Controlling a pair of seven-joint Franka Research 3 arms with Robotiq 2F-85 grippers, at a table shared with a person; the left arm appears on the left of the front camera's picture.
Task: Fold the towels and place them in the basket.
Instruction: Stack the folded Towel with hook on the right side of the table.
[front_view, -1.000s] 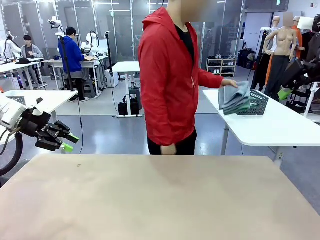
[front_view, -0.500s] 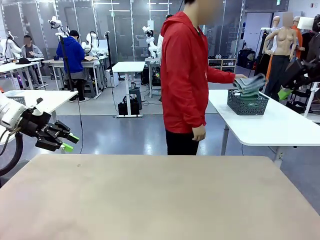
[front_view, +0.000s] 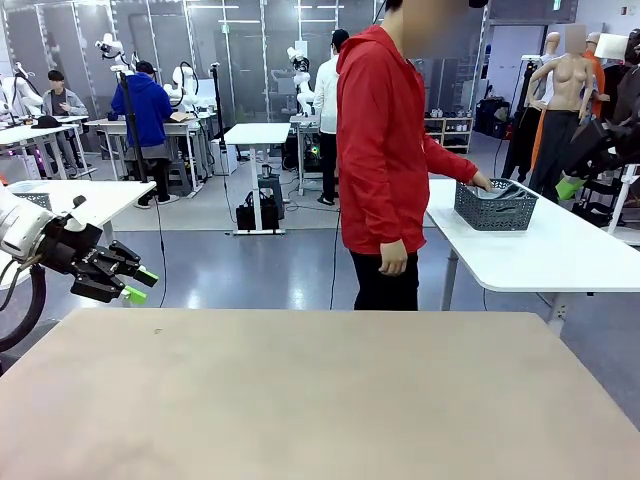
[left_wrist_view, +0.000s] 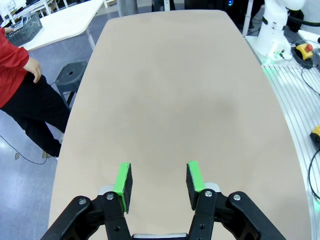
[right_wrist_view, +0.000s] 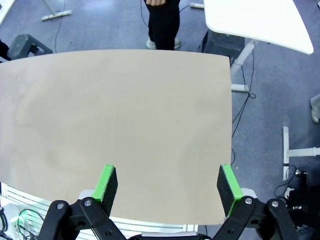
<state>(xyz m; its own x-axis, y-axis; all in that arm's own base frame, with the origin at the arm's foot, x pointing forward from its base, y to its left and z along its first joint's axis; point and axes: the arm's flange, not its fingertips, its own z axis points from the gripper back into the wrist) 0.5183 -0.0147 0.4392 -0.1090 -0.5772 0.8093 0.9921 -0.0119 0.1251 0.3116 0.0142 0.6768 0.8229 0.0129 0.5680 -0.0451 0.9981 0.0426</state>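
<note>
Starting nearest: the beige worktop (front_view: 300, 400) in front of the arms is bare. The left claw (left_wrist_view: 158, 182) is seen in its wrist view with green pads partly parted and nothing between them; in the front view it (front_view: 135, 284) hangs off the worktop's left edge, pointed toward the middle. The right claw (right_wrist_view: 167, 185) is spread wide above the near edge of the worktop, released, nothing held.

Farther off, a person (front_view: 385, 150) in a red jacket stands beside a white side worktop (front_view: 560, 255), one hand (front_view: 482, 183) reaching to the rim of the basket (front_view: 497, 207). The towels (front_view: 500, 191) appear as a grey-blue bundle lying just inside the basket's top.

Risks, judged from this layout:
- Basket and towels lie well apart from both arms; any reach toward them is judged beyond range, so nothing can be corrected by the robot if the fold slumps.
- A loosely laid bundle could spring open or hang over the rim once the hand is withdrawn.
- If the person steps back to the near worktop, an arm move could cross that path.

Hard to make out:
- Whether two towels or one are in the basket; the mint one cannot be told apart.
- Whether the fold is neat; the bundle is too small.
- Whether the hand is touching cloth or rim
</note>
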